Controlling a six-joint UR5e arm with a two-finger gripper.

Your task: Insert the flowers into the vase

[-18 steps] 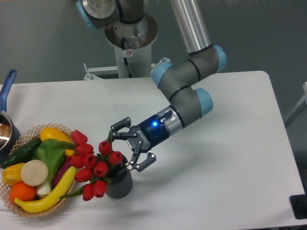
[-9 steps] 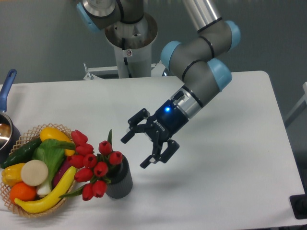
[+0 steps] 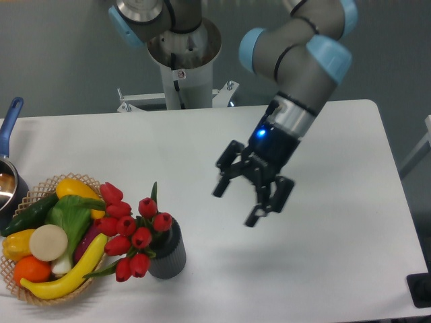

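White table, grey backdrop: flowers (image 3: 131,232) sit in the vase (image 3: 168,252), gripper (image 3: 246,195) hangs empty to the right.

Jaws are spread and hold nothing. The bunch lies down-left of them, heads leaning left over the wicker basket (image 3: 40,296) rim (stems hidden, so depth in the vase is unclear). Judged done; bare table lies right and far for moving off.

Glossy red flowers (image 3: 131,232), ribbed matt grey vase (image 3: 170,252), woven wicker basket (image 3: 42,185), smooth white table (image 3: 337,269)
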